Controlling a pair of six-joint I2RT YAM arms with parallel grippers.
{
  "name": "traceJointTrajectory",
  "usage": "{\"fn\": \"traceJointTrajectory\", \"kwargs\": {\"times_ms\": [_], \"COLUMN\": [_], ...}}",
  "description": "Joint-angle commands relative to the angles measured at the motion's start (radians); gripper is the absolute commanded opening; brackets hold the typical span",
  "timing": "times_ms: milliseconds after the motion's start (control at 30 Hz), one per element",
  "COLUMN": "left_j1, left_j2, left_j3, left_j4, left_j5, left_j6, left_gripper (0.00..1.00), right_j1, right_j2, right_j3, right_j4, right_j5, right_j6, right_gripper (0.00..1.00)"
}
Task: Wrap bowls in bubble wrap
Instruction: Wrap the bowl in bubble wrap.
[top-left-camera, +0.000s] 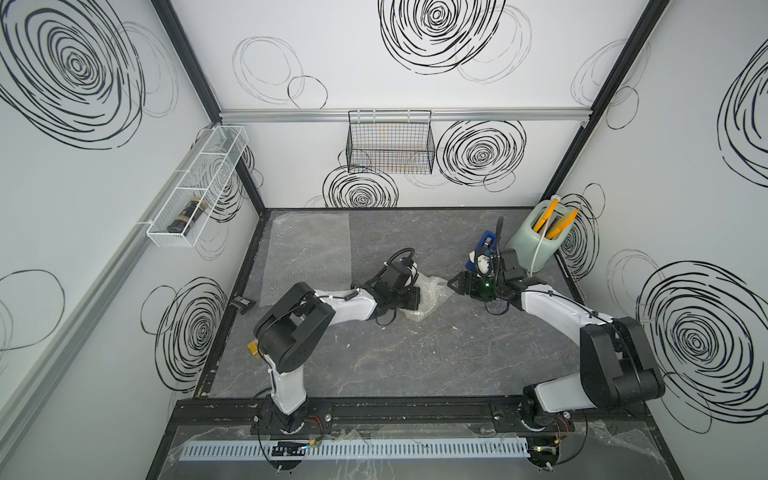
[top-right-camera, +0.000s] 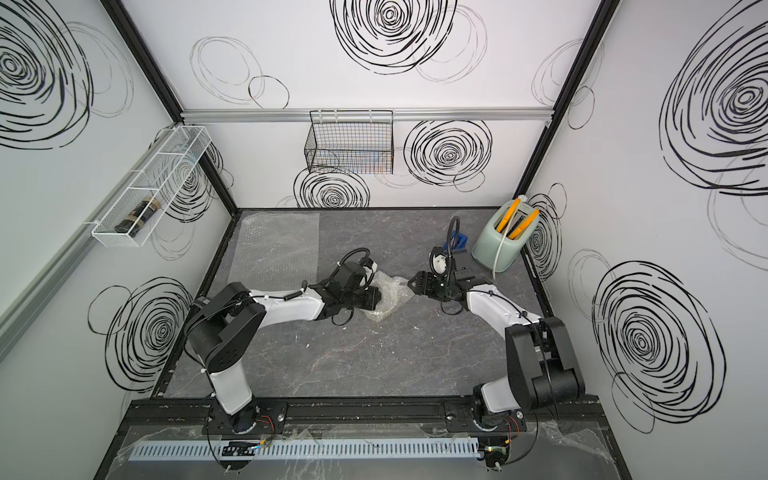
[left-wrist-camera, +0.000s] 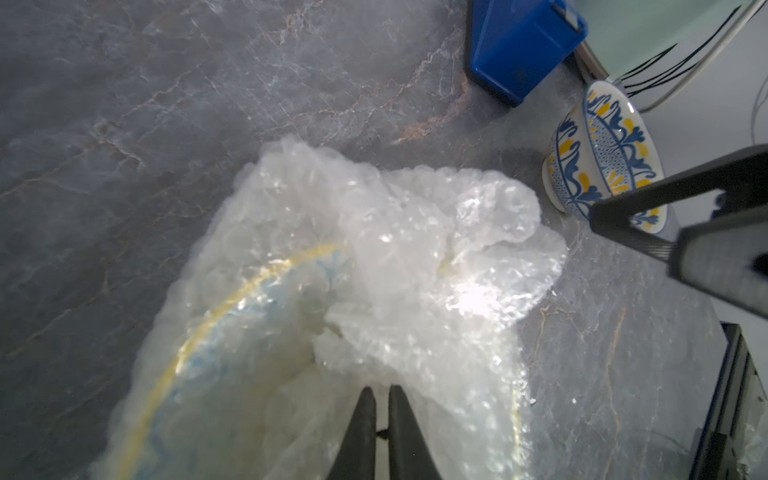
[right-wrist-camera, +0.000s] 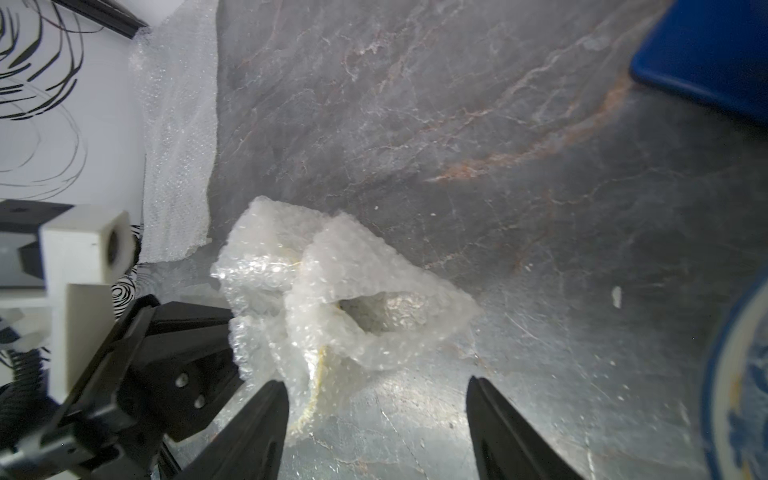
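A cream bowl with a yellow rim (left-wrist-camera: 232, 307) sits inside crumpled bubble wrap (top-left-camera: 432, 295) (top-right-camera: 388, 297) (right-wrist-camera: 332, 291) at mid-table. My left gripper (left-wrist-camera: 380, 390) (top-left-camera: 417, 297) (top-right-camera: 377, 297) is shut, its fingertips pinching a fold of that wrap over the bowl. To the bundle's right, my right gripper (right-wrist-camera: 376, 382) (top-left-camera: 449, 284) (top-right-camera: 410, 282) (left-wrist-camera: 636, 237) stands open with only bare table between its fingers; one finger is beside the wrap's edge. The white bowl with blue pattern (left-wrist-camera: 602, 153) (right-wrist-camera: 739, 374) (top-left-camera: 482, 262) stands unwrapped behind the right gripper. A second bubble wrap sheet (top-left-camera: 307, 253) (top-right-camera: 276, 249) (right-wrist-camera: 178, 145) lies flat at back left.
A blue box (top-left-camera: 484, 243) (left-wrist-camera: 523, 45) and a mint toaster (top-left-camera: 536, 241) holding yellow pieces stand at the back right, close to the white bowl. A black wire basket (top-left-camera: 390, 145) hangs on the back wall. A white wire shelf (top-left-camera: 195, 187) on the left wall holds a dark jar.
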Motion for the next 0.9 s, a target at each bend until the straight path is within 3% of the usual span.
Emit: {"fn": "traceJointTrajectory", "kwargs": {"times_ms": [0, 133, 233, 400, 667, 833, 867], "left_j1": [-0.006, -0.003, -0.004, -0.002, 0.002, 0.009, 0.012], "left_j2": [0.032, 0.038, 0.035, 0.030, -0.008, -0.105, -0.140], "left_j3": [0.031, 0.048, 0.051, 0.050, 0.025, -0.024, -0.044], "left_j4": [-0.067, -0.080, -0.086, -0.087, -0.077, -0.071, -0.066], "left_j5": [-0.040, -0.028, -0.026, -0.025, -0.016, -0.022, -0.029], "left_j6": [0.041, 0.046, 0.049, 0.052, 0.045, 0.026, 0.019], "left_gripper": [0.13, 0.13, 0.13, 0.13, 0.16, 0.41, 0.51], "right_j1": [0.047, 0.138, 0.204, 0.248, 0.213, 0.209, 0.210], "right_j2": [-0.040, -0.017, 0.054, 0.170, 0.313, 0.349, 0.352], "right_j3": [0.022, 0.044, 0.093, 0.142, 0.154, 0.131, 0.129], "right_j4": [0.079, 0.106, 0.083, 0.082, 0.074, 0.091, 0.092], "right_j5": [-0.068, -0.081, -0.084, -0.093, -0.022, -0.018, -0.019], "right_j6": [-0.009, -0.003, -0.005, 0.010, 0.032, 0.035, 0.036], "right_gripper": [0.67, 0.46, 0.37, 0.29, 0.20, 0.17, 0.17]}}
